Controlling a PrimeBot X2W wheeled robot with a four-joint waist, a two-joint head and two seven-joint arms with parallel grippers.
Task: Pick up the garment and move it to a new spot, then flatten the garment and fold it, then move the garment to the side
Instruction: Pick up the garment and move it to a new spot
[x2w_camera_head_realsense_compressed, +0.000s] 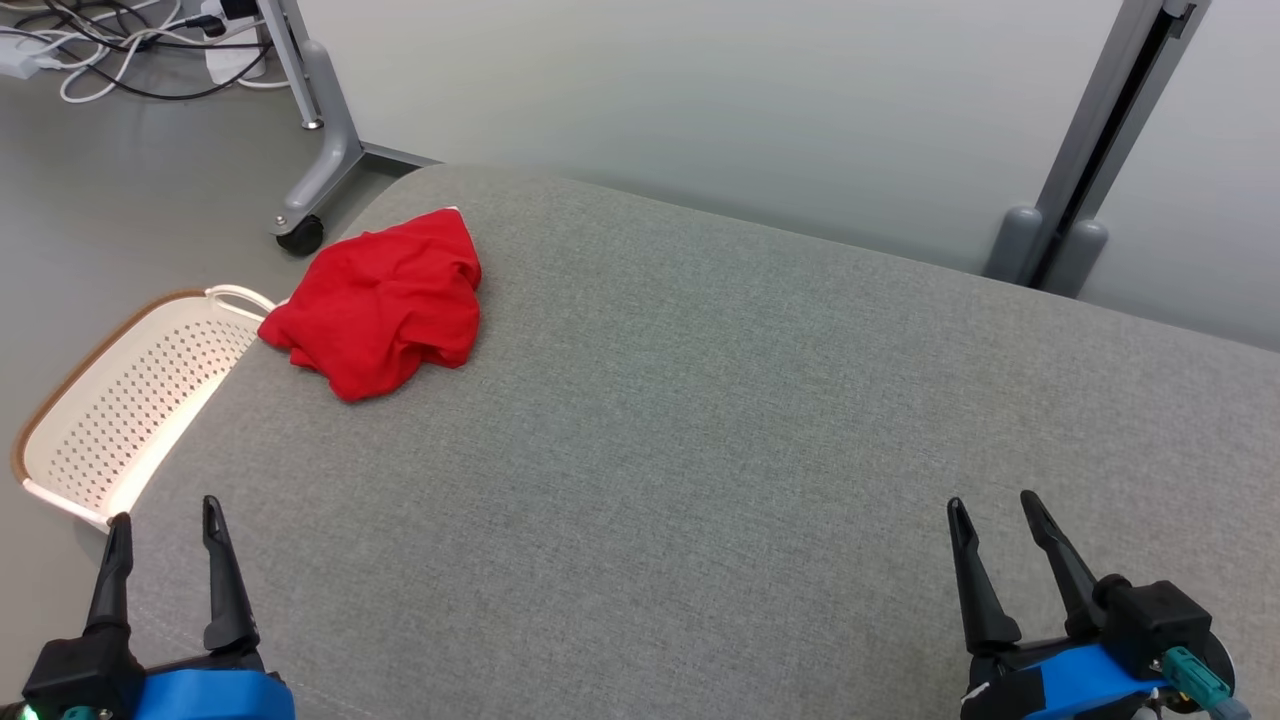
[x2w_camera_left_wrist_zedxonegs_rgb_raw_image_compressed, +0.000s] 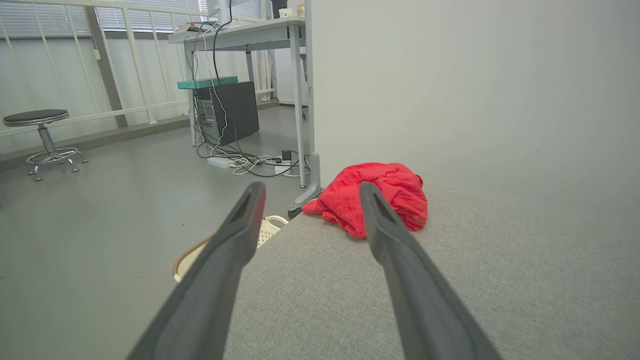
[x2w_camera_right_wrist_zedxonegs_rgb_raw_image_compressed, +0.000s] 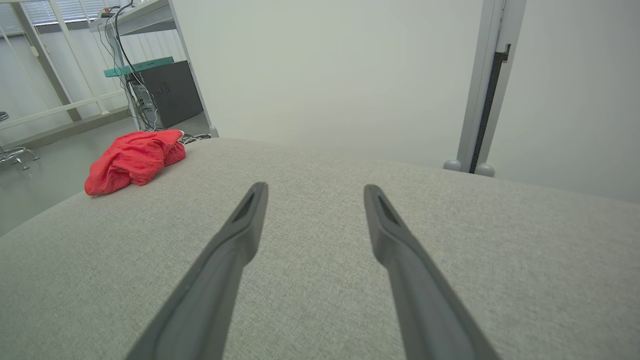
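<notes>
Most of the frame is taken up by a grey cushioned surface (x2w_camera_head_realsense_compressed: 700, 450), backed by a pale wall (x2w_camera_head_realsense_compressed: 700, 90), with a white basket (x2w_camera_head_realsense_compressed: 130, 400) seen at left. A crumpled red garment (x2w_camera_head_realsense_compressed: 385, 300) is laid on it, upper left. The left gripper (x2w_camera_head_realsense_compressed: 165, 510) and right gripper (x2w_camera_head_realsense_compressed: 992, 500), at the bottom corners, are spread wide, with nothing held.

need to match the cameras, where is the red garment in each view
Head view: red garment upper left, on the grey cushion.
Left wrist view: centre, slightly right.
Right wrist view: left side, above mid-height.
Shared landmark: the grey cushion's corner beneath it.
</notes>
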